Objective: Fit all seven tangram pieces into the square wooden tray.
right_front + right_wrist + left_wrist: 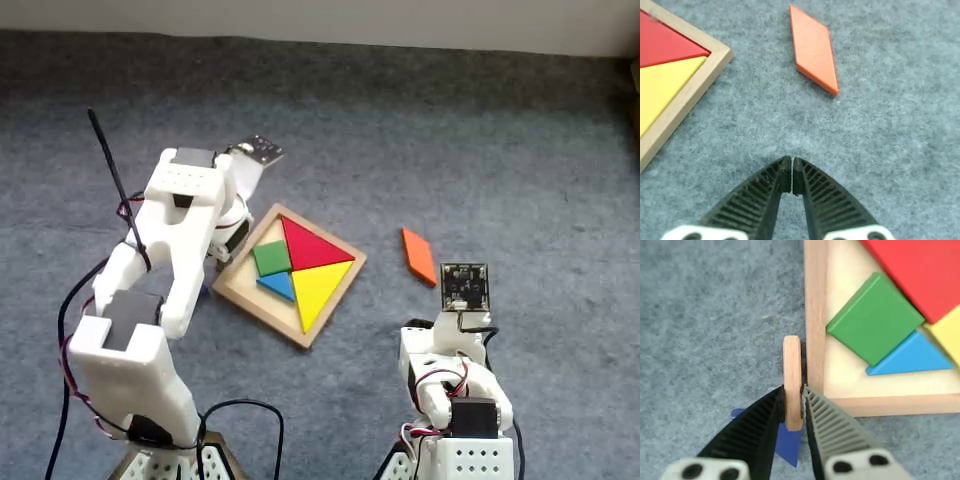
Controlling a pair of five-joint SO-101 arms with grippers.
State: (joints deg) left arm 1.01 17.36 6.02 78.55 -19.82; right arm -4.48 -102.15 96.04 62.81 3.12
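Observation:
The square wooden tray [233, 291] [815, 315] lies on the grey carpet, holding a red triangle [305, 246], a yellow triangle [318, 287], a green square [270, 257] [875, 320] and a light blue triangle [279, 286] [912, 356]. My left gripper [793, 392] is shut on a plain wood piece [792, 355], held on edge just outside the tray's frame. Under it a dark blue piece [788, 444] lies on the carpet. An orange parallelogram [418, 255] [813, 48] lies right of the tray. My right gripper [791, 163] is shut and holds nothing, a short way before the parallelogram.
The left arm [180, 235] stands just left of the tray. The right arm [455, 380] stands at the front right. A black cable [112, 170] rises beside the left arm. Bare carpet stretches behind and to the right of the tray.

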